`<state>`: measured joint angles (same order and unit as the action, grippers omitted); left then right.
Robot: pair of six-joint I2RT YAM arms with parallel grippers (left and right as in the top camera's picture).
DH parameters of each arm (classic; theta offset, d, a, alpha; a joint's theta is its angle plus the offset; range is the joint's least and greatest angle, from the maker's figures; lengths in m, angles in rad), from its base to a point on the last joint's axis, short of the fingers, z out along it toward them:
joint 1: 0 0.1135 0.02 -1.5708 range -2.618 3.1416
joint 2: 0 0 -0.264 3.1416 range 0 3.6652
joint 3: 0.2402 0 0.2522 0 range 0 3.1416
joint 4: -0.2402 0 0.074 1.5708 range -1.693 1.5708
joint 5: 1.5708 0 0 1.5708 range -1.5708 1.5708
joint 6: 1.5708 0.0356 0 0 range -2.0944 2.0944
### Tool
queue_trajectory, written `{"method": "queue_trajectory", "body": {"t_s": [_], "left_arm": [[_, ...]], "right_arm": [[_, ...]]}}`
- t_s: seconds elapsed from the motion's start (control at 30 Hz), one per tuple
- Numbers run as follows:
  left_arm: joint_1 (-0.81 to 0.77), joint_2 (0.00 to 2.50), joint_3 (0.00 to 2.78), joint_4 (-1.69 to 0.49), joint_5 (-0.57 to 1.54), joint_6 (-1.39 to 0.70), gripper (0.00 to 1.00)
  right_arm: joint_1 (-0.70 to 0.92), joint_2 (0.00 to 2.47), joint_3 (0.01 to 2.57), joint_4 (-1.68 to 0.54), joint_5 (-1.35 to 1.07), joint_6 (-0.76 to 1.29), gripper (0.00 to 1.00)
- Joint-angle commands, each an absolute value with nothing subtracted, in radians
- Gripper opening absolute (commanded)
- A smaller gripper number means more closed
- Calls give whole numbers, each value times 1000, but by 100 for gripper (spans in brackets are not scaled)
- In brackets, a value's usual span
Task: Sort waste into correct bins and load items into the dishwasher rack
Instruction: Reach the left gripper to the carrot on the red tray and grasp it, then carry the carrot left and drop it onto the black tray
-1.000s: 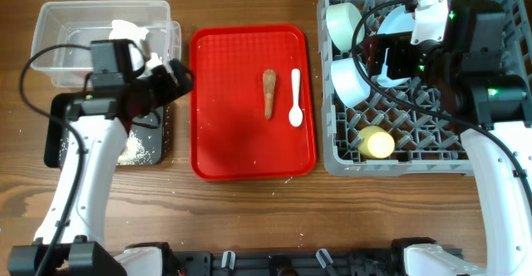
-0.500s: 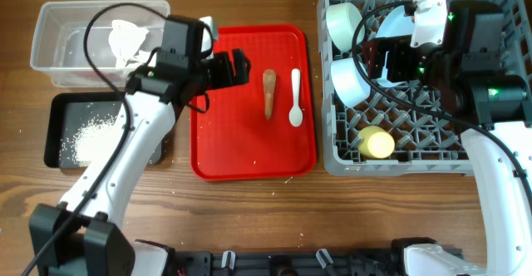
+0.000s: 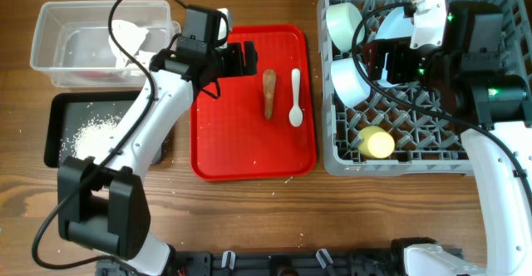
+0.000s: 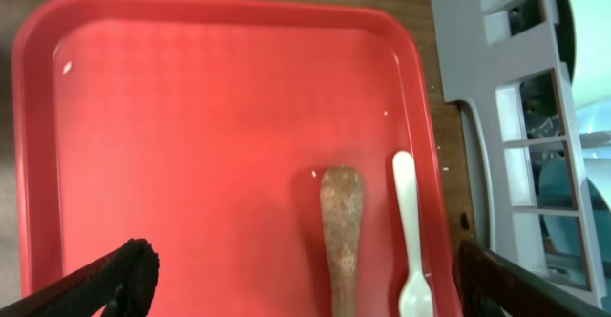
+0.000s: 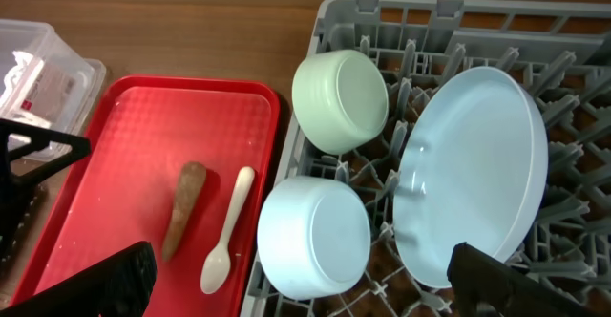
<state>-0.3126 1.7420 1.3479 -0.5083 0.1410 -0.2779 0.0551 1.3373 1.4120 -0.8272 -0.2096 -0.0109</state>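
Grey dishwasher rack (image 3: 416, 166) is loaded with the pale blue plate (image 5: 477, 164), light blue bowl (image 5: 313, 236), pale green bowl (image 5: 339, 99) and yellow cup (image 3: 378, 143). The brown food stick (image 3: 269, 93) and white spoon (image 3: 296, 97) are laid just beside each other on the red tray (image 3: 241, 135). The left gripper (image 3: 248, 60) is held spread over the tray, the right gripper (image 3: 374, 60) spread over the rack.

In the left wrist view the stick (image 4: 342, 236) and spoon (image 4: 409, 231), just ahead of the left gripper (image 4: 305, 260), are cut off by the lower edge; overhead, the plate (image 3: 395, 25) is largely hidden beneath the right arm (image 3: 478, 56); the rack (image 3: 499, 155) is cropped at top; contents of the tub (image 3: 50, 27) are blurred.
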Motion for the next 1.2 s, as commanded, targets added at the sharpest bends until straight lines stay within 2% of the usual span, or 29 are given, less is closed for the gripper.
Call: {"method": "queue_trajectory", "body": {"t_s": [0.0, 0.17, 0.23, 0.37, 0.53, 0.57, 0.6, 0.63, 0.7, 0.8, 0.93, 1.17], "left_arm": [[-345, 1781, 1365, -480, 39, -183, 100], [-377, 1890, 1365, -435, 37, -164, 99], [-448, 1968, 1365, -384, 40, -163, 100], [-491, 2020, 1365, -369, 38, -174, 99], [-504, 2091, 1365, -370, 27, -213, 90], [-504, 2093, 1365, -369, 28, -213, 85], [-504, 2093, 1365, -369, 27, -213, 75], [-504, 2093, 1365, -366, 28, -213, 58], [-504, 2093, 1365, -363, 28, -214, 38], [-504, 2093, 1365, -363, 28, -217, 15], [-504, 2085, 1367, -363, 28, -221, 4], [-496, 1872, 1376, -527, 24, -235, 4]], "right_arm": [[53, 1326, 1410, -854, -226, 0, 100], [53, 1326, 1410, -852, -226, 0, 100], [53, 1329, 1410, -853, -226, 1, 100], [53, 1330, 1409, -858, -226, 1, 100], [53, 1330, 1409, -858, -226, 0, 100], [53, 1330, 1409, -858, -226, 0, 100], [53, 1330, 1409, -858, -226, 0, 100], [53, 1330, 1409, -859, -226, 0, 100], [53, 1330, 1409, -858, -226, 1, 100], [53, 1330, 1409, -862, -226, 0, 100], [53, 1330, 1409, -871, -226, 0, 100], [53, 1330, 1409, -874, -219, 1, 100]]}}
